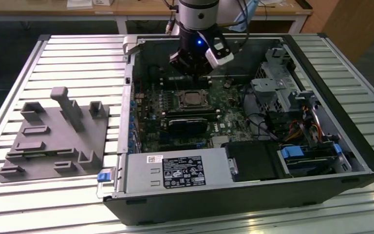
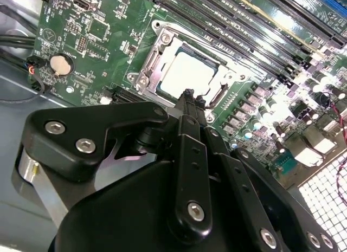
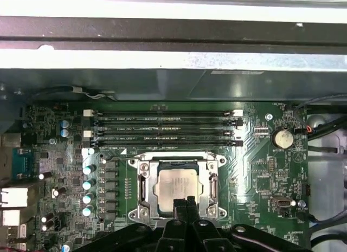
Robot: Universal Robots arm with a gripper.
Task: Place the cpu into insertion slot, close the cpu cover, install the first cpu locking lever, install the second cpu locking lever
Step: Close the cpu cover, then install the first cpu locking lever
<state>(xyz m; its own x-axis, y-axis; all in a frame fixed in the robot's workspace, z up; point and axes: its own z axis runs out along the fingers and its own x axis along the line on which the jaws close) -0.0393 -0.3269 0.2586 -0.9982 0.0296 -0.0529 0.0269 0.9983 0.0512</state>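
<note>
The gripper (image 2: pixel 187 96) has its two black fingers pressed together with nothing between them. In both wrist views the tips hang just over the near edge of the cpu (image 3: pixel 176 182); whether they touch it is hard to judge from these angles.

The cpu lies flat in the insertion slot (image 1: pixel 180 100), its pale metal face up. The cpu cover (image 3: pixel 145 173) appears to be down around it, with the chip showing through the window. I cannot tell whether the thin levers along the socket's sides are latched.

The green motherboard (image 3: pixel 255 170) surrounds the socket. Four long memory slots (image 3: pixel 162 127) run just beyond it, and a round coin cell battery (image 3: pixel 282 137) sits further off on the board.

In the exterior view the arm reaches down into an open computer case (image 1: pixel 239 204) that lies on a slatted metal table (image 1: pixel 76 53). A power supply (image 1: pixel 174 171) sits at the case's near side. A grey fixture tray (image 1: pixel 50 141) rests on the table at the exterior view's left, well apart from the case.
</note>
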